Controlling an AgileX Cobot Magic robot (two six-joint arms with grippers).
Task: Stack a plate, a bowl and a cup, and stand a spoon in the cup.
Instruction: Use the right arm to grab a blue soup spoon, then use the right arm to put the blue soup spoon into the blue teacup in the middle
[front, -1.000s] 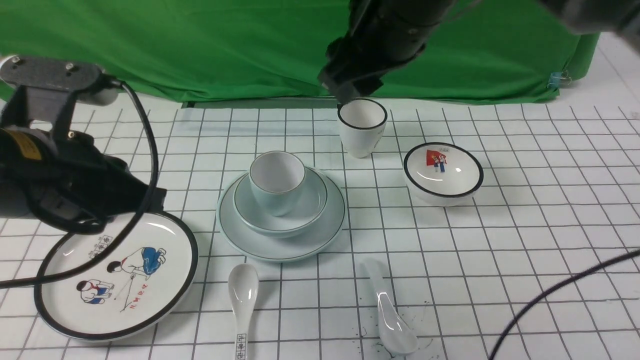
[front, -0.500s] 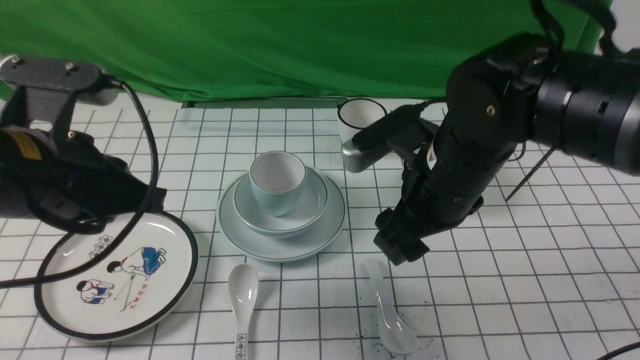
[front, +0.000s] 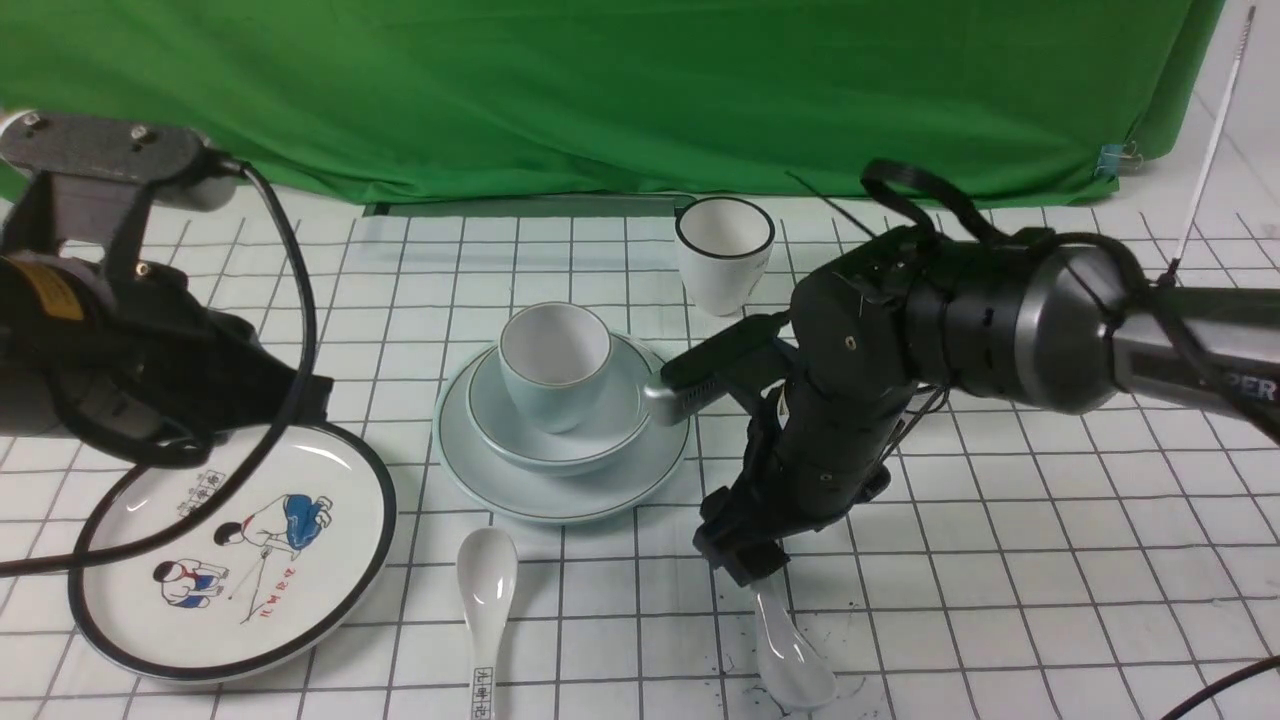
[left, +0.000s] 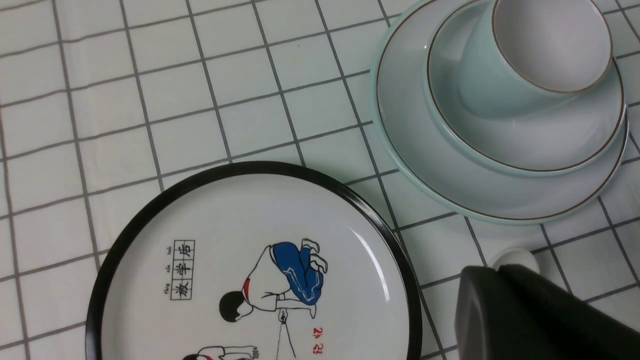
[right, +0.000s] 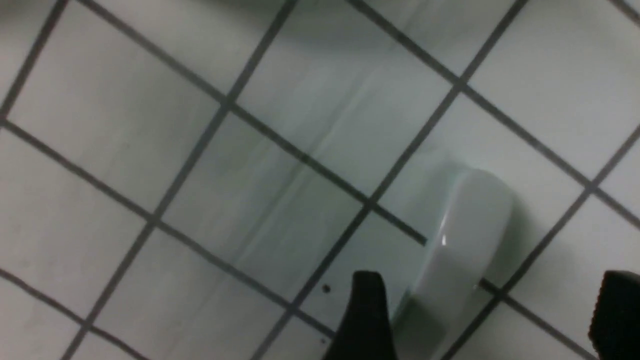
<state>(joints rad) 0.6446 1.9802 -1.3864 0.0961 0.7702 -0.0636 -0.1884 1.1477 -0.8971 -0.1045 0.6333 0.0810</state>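
The spoon (front: 790, 650) lies flat on the gridded table (front: 1000, 560) near my edge, in front and to the right of the cup (front: 550, 385), which sits in the bowl (front: 620, 420) on the plate (front: 520, 490). Its long axis runs almost straight away from me, scoop nearest, handle pointing toward the backdrop and slightly left. The right gripper (front: 748, 562) sits over the handle end. Only the right wrist view shows its fingers (right: 367, 315) spread wide, straddling the handle with a gap either side and gripping nothing. The left gripper (left: 530, 310) is closed and empty by the cartoon plate (left: 225, 215). The plate's boxed characters 放学后 are readable only in the left wrist view. The right arm shows "PER".
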